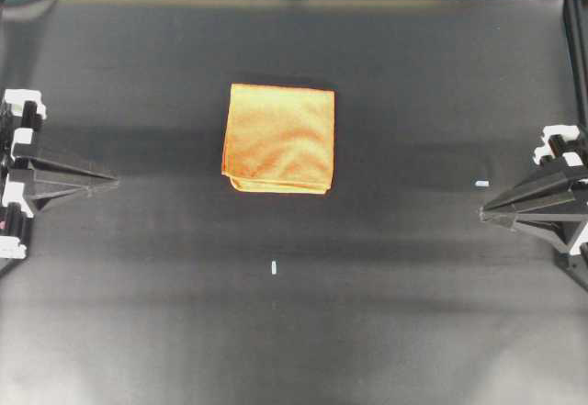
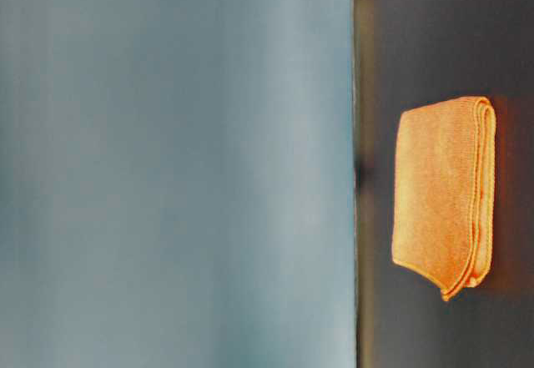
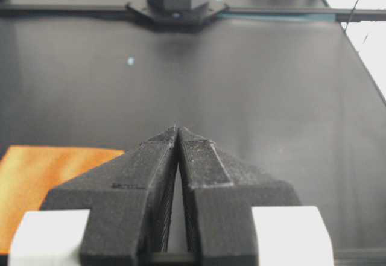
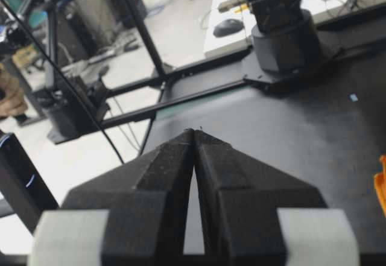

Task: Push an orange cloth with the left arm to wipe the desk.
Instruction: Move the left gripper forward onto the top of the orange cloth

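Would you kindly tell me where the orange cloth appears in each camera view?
Overhead: orange cloth just above centre, apart from both claws.
Table-level: right side, seen sideways.
Left wrist: lower left, beside the left claw.
Right wrist: a sliver at the right edge.
Shared landmark: the black desk.

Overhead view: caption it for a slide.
Folded orange cloth lies mid-desk, untouched, between shut left gripper and right gripper.

Robotics lab: matte black desk [image 1: 138, 331] with tape marks [image 1: 274, 267], metal frame bars [image 4: 139, 31], cabling, cluttered equipment, white side table [image 4: 229, 19] with mouse [image 4: 228, 27]
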Tool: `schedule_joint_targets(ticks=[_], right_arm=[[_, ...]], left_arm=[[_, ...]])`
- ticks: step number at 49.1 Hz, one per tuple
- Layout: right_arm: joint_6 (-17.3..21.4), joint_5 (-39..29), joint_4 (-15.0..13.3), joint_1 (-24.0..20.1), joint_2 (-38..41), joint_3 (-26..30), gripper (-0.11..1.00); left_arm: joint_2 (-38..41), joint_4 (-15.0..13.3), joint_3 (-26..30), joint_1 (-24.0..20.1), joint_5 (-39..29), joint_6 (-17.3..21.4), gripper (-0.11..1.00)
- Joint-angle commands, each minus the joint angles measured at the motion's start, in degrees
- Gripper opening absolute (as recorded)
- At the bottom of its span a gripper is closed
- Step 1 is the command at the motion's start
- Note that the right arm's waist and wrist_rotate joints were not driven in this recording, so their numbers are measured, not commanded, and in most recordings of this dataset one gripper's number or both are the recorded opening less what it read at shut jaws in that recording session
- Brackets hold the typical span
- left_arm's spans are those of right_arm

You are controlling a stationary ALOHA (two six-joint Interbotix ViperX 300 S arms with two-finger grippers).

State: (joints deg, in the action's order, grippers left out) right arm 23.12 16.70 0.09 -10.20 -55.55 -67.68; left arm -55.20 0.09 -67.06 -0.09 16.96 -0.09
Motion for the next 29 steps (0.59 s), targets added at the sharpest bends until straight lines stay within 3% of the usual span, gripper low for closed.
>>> schedule_joint_targets(ticks=[1, 4, 8, 15, 29], right_arm=[[0.0, 0.44, 0.09, 0.0, 0.53, 0.97, 0.03], [0.0, 0.35, 0.09, 0.09, 0.53, 0.88, 0.05], [0.0, -0.44, 0.0, 0.0, 0.53, 0.7, 0.01], [0.0, -1.49, 0.09, 0.09, 0.7, 0.53, 0.01], [0.09, -2.37, 0.09, 0.09, 0.09, 0.18, 0.01]], left_arm=[[2.81, 2.29, 0.53, -1.85, 0.09, -0.44, 0.06], [5.54, 2.37, 0.62, -2.72, 0.53, -0.44, 0.1], [9.05, 2.37, 0.79, -3.96, 1.67, -0.35, 0.01], [16.79, 2.37, 2.11, -6.06, 4.66, 0.88, 0.0], [35.77, 2.37, 9.4, -12.57, 10.11, 1.49, 0.01]])
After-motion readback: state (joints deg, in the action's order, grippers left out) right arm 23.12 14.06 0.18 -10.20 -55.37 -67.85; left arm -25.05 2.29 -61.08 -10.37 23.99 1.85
